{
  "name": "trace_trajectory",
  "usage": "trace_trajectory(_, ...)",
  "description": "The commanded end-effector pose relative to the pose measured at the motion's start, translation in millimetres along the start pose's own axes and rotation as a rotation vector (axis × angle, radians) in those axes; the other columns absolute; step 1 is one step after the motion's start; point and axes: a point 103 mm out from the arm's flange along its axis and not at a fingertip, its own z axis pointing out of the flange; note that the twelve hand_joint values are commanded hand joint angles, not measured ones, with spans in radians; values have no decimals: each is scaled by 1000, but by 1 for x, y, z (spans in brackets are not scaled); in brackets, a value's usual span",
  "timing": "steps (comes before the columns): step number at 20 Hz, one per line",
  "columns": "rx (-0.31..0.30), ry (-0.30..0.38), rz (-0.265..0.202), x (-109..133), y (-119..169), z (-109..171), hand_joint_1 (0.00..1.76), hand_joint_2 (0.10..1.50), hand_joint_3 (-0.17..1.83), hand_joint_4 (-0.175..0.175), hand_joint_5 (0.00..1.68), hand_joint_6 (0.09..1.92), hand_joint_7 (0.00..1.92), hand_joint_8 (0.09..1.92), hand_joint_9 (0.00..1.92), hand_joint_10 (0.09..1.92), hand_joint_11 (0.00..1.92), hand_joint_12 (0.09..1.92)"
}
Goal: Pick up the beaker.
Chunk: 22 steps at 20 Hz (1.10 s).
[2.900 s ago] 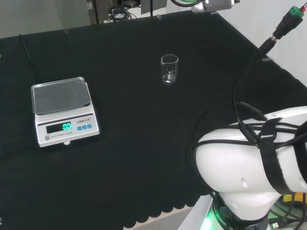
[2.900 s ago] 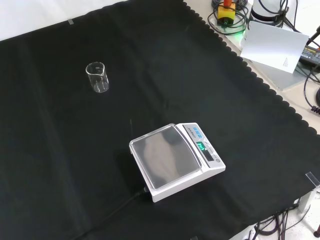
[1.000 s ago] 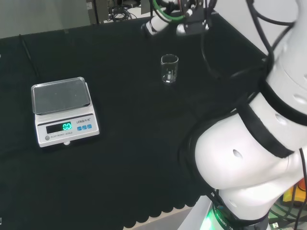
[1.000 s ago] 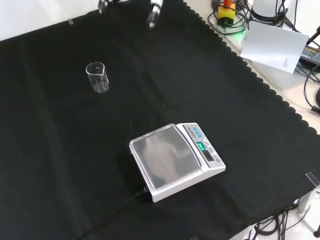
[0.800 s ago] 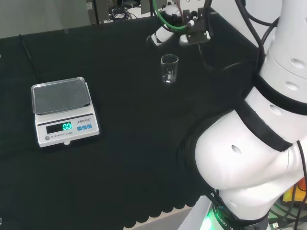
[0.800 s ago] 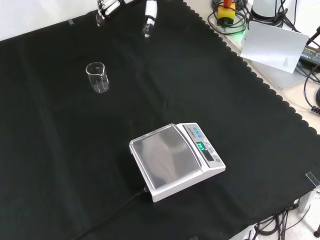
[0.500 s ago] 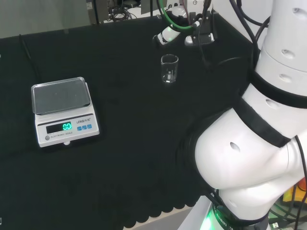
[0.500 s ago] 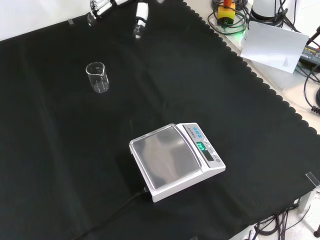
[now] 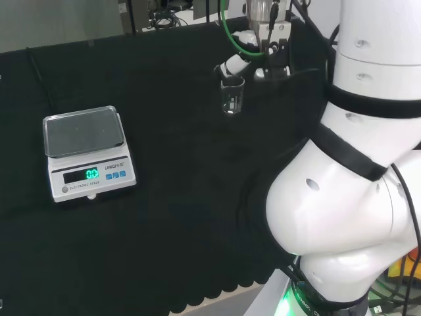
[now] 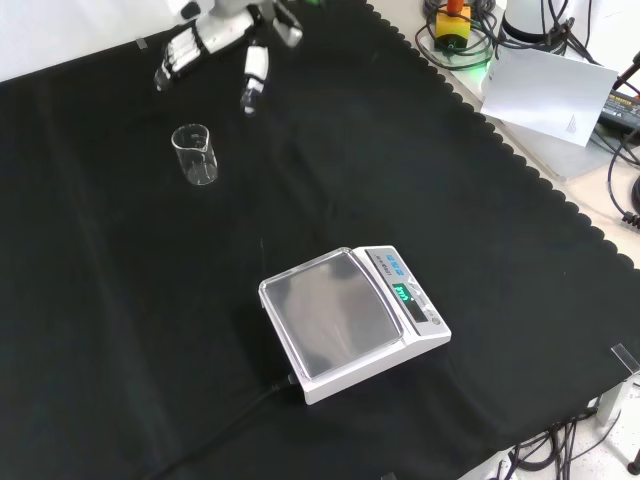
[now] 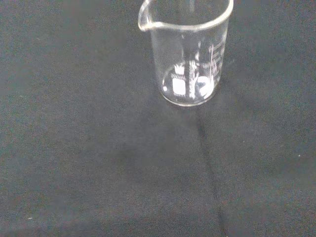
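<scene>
Beaker point(image 10: 195, 154) stands upright on the black cloth point(image 10: 420, 190), long axis vertical, mouth up. Clear glass; I can't see anything in it. In the wrist view the beaker point(image 11: 189, 52) has its pouring lip at the rim's left side, with white printed marks on the wall facing the camera.

Hand point(image 10: 215, 40) hovers above and beyond the beaker in the front view, not touching it. Fingers point(image 10: 177, 58) are straight and spread apart from the thumb point(image 10: 252, 75), nothing between them, and they point down toward the cloth. The beaker sits below that gap, slightly nearer the camera.

In the head view the hand point(image 9: 253, 62) is just right of and behind the beaker point(image 9: 231, 94), close to its rim, though I can't tell contact from that angle.

A white scale point(image 10: 352, 320) with a lit display sits well apart from the beaker, nearer the front camera, with a cable running off it.
</scene>
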Motion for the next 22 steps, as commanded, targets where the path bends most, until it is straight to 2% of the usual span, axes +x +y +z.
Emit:
trace_trajectory(1, -3, 47, 7, -22, 59, 33, 508, 720, 135, 4, 0, 87, 0, 318, 0, 592, 0, 983)
trace_trajectory(7, 21, 63, 5, -24, 84, 43, 508, 722, 129, 7, 0, 87, 0, 306, 0, 581, 0, 960)
trace_trajectory(11, 49, 43, -2, -31, 87, 52, 508, 724, 126, 9, 0, 87, 0, 301, 0, 576, 0, 950)
trace_trajectory(22, 101, 30, -6, -18, 95, 78, 506, 725, 123, 13, 0, 87, 0, 296, 0, 570, 0, 943)
